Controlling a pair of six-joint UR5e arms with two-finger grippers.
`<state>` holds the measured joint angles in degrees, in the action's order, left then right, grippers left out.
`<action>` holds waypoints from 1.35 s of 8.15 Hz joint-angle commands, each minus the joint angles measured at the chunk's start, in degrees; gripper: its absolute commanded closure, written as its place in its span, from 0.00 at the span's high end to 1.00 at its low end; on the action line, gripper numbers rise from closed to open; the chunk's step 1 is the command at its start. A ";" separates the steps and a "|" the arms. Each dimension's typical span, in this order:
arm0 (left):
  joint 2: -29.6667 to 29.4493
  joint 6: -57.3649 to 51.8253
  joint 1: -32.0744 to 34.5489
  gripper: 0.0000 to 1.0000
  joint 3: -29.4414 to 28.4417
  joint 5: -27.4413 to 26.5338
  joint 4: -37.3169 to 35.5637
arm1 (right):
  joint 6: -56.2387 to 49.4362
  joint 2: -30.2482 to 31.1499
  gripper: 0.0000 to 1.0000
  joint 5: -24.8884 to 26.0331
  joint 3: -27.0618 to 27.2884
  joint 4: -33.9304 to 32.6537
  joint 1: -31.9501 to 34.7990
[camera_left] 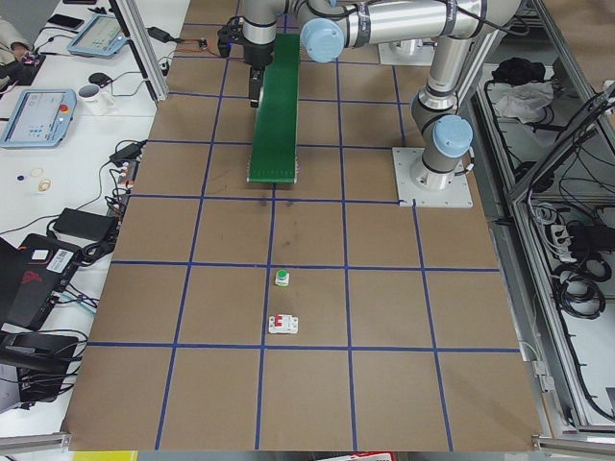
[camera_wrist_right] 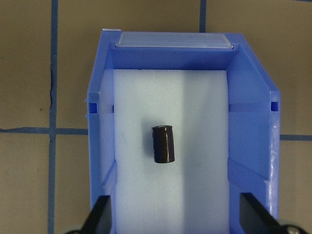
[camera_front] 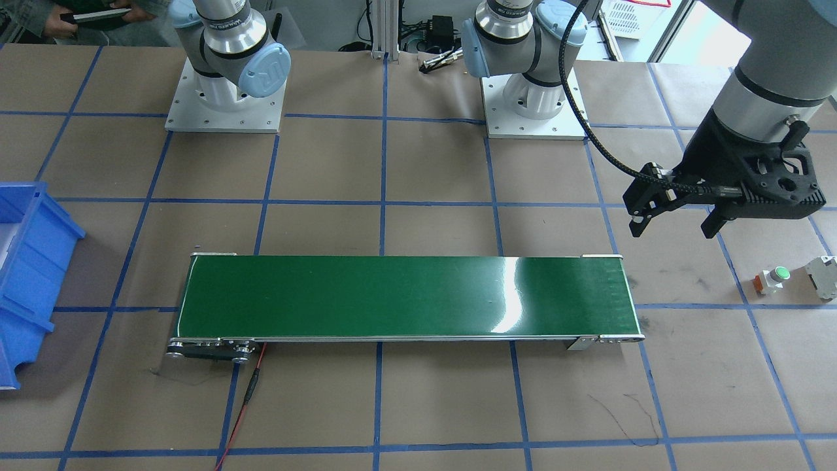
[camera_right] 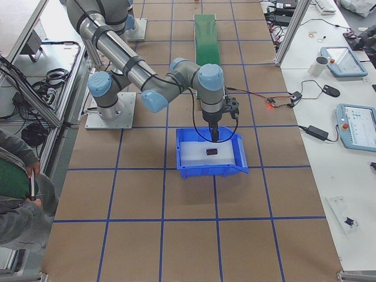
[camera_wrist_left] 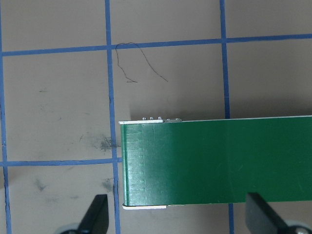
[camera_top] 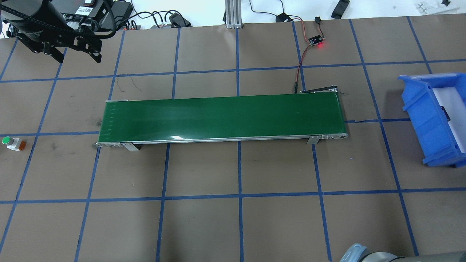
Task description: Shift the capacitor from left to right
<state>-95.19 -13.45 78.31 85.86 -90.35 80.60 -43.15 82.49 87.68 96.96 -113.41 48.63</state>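
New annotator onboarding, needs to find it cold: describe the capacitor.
Find the blue bin at the table's end past the green belt, on the robot's right. On the white foam lining it lies the capacitor: a stubby dark cylinder on its side, the only thing in the bin, unlike the green-topped button and white block at the opposite end.

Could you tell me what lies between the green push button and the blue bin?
The green conveyor belt lies between push button and blue bin, shown in the overhead view.
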 commanded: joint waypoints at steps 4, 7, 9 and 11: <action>0.00 0.00 0.00 1.00 0.01 0.00 0.00 | 22.55 9.62 1.00 -0.14 -0.54 11.54 16.36; -0.09 0.00 0.00 1.00 0.10 0.09 0.00 | 34.68 9.97 1.00 -0.14 -2.12 11.55 26.31; -0.09 0.00 0.00 1.00 0.10 0.09 0.00 | 41.36 9.88 1.00 0.56 -2.21 11.28 31.94; -0.09 0.00 0.00 1.00 0.10 0.18 0.00 | 43.83 9.80 1.00 0.83 -2.12 11.28 35.20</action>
<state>-95.27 -13.45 78.31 85.94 -90.26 80.59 -2.73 92.38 88.20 94.84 -102.08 80.39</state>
